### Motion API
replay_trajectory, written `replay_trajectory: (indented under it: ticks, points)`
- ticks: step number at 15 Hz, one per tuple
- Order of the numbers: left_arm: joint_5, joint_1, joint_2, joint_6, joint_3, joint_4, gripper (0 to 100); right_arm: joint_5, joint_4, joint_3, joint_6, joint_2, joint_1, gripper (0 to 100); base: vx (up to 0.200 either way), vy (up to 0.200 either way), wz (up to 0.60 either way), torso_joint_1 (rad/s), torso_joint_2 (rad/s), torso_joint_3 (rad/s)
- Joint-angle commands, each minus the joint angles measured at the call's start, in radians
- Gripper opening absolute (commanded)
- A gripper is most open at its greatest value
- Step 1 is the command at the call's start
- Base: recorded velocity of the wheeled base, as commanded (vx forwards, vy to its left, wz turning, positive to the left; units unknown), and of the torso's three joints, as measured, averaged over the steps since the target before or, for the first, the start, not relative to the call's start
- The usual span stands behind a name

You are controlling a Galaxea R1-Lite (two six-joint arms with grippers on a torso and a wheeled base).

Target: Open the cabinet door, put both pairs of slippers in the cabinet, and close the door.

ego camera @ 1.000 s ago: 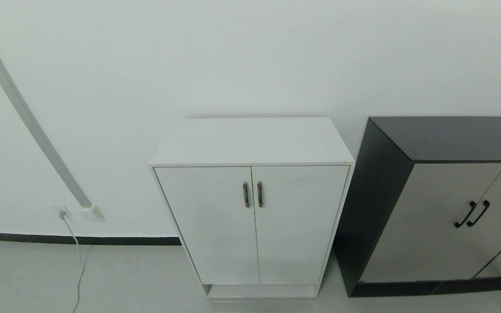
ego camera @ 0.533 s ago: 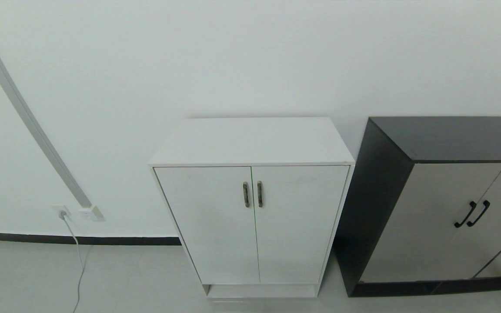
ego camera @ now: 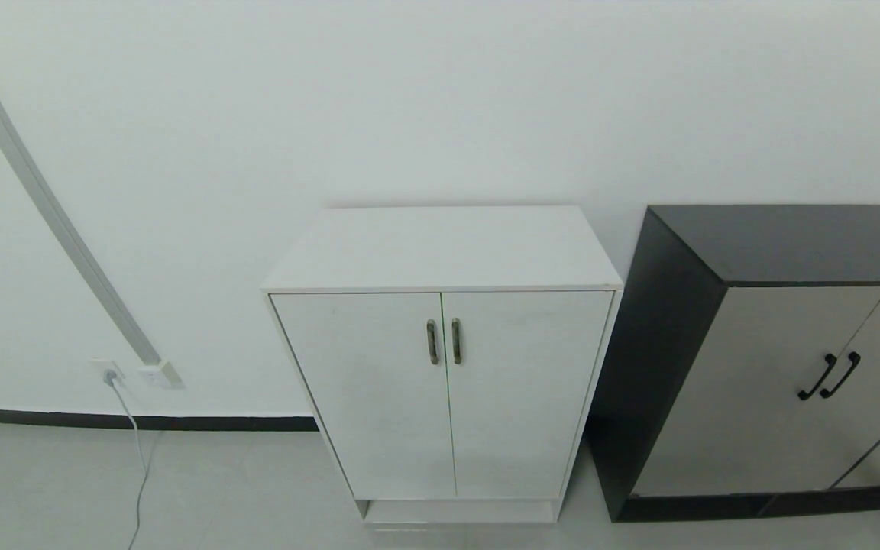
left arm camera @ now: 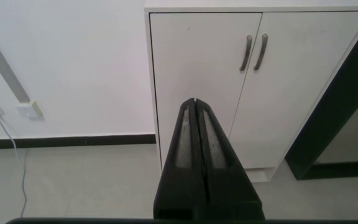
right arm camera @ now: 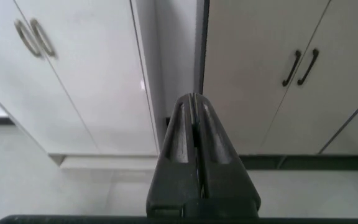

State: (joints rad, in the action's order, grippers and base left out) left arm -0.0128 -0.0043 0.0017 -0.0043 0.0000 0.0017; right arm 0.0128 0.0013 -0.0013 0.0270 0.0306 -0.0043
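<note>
White cabinet (ego camera: 367,389) stands against the wall, both doors shut, left-door handle (ego camera: 432,341) and right-door handle (ego camera: 456,341) just beside each other at the centre seam. A dark cabinet (ego camera: 753,344) sits close on its right. Left gripper (left arm camera: 195,102) and right gripper (right arm camera: 195,96) are both clenched and empty, well short of the doors. Risk: with the handles so close, spread fingers may hook both or skid onto the door face. How firmly the doors latch is hard to judge from here.
</note>
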Motion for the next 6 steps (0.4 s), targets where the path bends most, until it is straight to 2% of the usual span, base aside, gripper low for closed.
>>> replay_trajectory:
  ticks: [1, 6]
  points:
    - [0.000, 0.000, 0.000, 0.001, 0.000, 0.000, 0, -0.017, -0.003, 0.001, 0.039, -0.029, 0.001, 0, 0.000, 0.000, 0.00, 0.000, 0.00, 0.000]
    - [-0.001, 0.000, 0.000, 0.003, 0.000, 0.000, 0, -0.042, -0.006, 0.001, 0.045, -0.029, 0.001, 0, 0.000, 0.000, 0.00, 0.000, 0.00, 0.000]
